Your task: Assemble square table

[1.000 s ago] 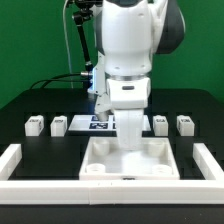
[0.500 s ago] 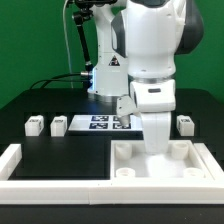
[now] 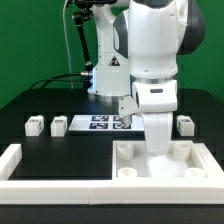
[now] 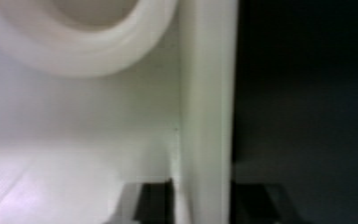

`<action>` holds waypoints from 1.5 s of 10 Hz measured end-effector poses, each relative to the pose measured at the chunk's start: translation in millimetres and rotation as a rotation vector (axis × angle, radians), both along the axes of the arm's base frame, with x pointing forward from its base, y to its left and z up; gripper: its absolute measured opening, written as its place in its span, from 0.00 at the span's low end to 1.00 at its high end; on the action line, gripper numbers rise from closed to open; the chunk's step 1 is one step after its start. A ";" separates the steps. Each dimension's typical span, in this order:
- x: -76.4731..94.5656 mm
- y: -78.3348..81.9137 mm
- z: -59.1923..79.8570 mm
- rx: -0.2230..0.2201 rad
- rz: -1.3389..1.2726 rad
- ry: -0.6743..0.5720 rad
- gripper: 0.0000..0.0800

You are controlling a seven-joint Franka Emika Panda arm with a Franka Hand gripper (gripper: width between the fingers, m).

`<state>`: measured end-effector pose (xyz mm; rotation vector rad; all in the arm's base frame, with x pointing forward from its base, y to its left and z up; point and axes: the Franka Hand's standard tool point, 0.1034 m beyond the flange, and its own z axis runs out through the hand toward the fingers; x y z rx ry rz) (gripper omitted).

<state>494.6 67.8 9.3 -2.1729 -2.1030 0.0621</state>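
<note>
The white square tabletop [image 3: 130, 165] lies upside down at the front on the exterior view's right, inside the rail corner. My gripper [image 3: 160, 148] comes straight down onto it and is opening around its raised wall. In the wrist view the wall [image 4: 206, 100] runs between my two dark fingers [image 4: 158, 202], and a round corner boss [image 4: 105, 40] shows close by. My gripper [image 4: 206, 200] is letting go of that wall. Two white legs [image 3: 35, 125] [image 3: 58, 126] stand at the left and one [image 3: 185, 124] at the right. A fourth leg is hidden behind my arm.
The marker board [image 3: 103, 122] lies behind the tabletop in the middle. A white border rail [image 3: 55, 184] runs along the front and up both sides [image 3: 12, 158]. The arm's base and cables stand at the back.
Since a second ago my gripper has slid the tabletop from the middle to the exterior view's right, against the rail corner. Little has moved in the last half second.
</note>
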 end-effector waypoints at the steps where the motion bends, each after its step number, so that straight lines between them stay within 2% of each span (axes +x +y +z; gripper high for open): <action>1: 0.0 -0.2 -0.1 0.000 0.000 0.000 0.38; 2: -0.1 -0.4 -0.2 0.000 -0.001 0.000 0.61; 3: -0.1 -0.7 -0.4 0.000 -0.002 0.001 0.74; 4: 0.0 -0.9 -0.3 0.000 -0.002 0.001 0.74; 5: 0.1 -1.0 -0.3 0.000 -0.002 0.000 0.80; 6: 0.2 -1.1 -0.2 0.000 -0.002 0.000 0.81; 12: 0.4 -1.2 0.0 0.000 -0.008 0.000 0.81; 13: 0.1 3.1 8.7 -0.013 -0.089 -0.006 0.81; 15: -11.7 12.8 24.6 -0.033 -0.182 0.001 0.81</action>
